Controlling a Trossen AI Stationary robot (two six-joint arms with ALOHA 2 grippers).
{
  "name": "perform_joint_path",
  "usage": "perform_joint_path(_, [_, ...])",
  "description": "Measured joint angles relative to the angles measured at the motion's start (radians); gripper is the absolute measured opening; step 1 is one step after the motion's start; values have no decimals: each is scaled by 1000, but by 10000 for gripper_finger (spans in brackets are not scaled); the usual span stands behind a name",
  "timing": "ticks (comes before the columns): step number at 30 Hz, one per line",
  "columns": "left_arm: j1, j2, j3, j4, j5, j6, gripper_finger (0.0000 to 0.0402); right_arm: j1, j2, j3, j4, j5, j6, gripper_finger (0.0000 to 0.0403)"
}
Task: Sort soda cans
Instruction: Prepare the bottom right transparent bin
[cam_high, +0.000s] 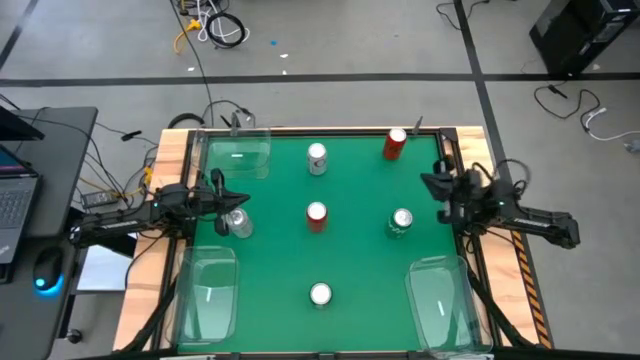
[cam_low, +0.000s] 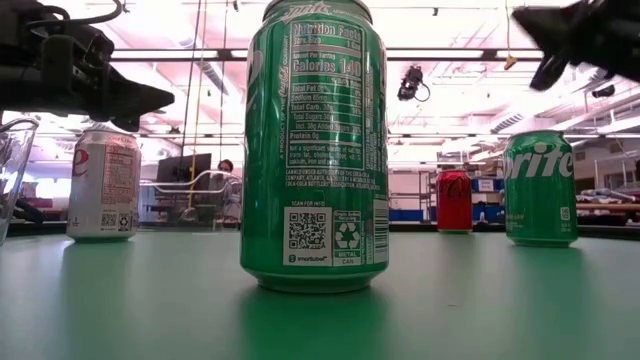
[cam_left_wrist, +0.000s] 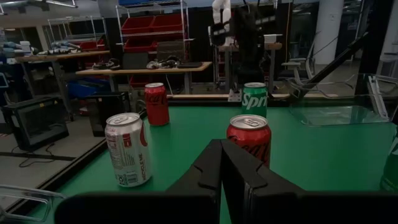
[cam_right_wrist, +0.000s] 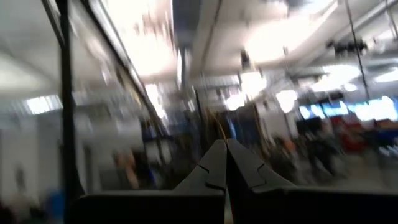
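Green matting covers the desk (cam_high: 355, 260) where six soda cans stand upright and apart, seen from above. A silver can (cam_high: 317, 159) stands toward twelve o'clock, a red can (cam_high: 395, 144) at about one o'clock near the far edge, and a second red can (cam_high: 316, 216) at the centre. A green can (cam_high: 400, 223) stands at three o'clock, another green can (cam_high: 320, 294) at six o'clock close to the near edge, and a second silver can (cam_high: 238, 222) at nine o'clock.

The left end effector (cam_high: 222, 193) hangs at the nine o'clock edge, just beside that silver can, its fingers pressed together and gripping nothing. The right end effector (cam_high: 437, 185) hangs at the three o'clock edge, near the green can but clear of it, its fingers likewise closed and empty; its wrist camera looks up toward the ceiling lights.

Clear plastic bins sit at three corners: one (cam_high: 238, 152) at eleven o'clock, one (cam_high: 207, 292) at seven o'clock and one (cam_high: 440, 300) at five o'clock.
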Motion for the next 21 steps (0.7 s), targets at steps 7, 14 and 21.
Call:
perform_joint_path(7, [0, 0, 0, 0, 0, 0, 14, 5, 27, 83, -75, -151, 124, 1])
perform_joint_path(14, [0, 0, 0, 0, 0, 0, 14, 62, 182, 283, -356, -196, 86, 6])
perform_joint_path(21, [0, 0, 0, 0, 0, 0, 14, 135, 449, 623, -809, -210, 59, 28])
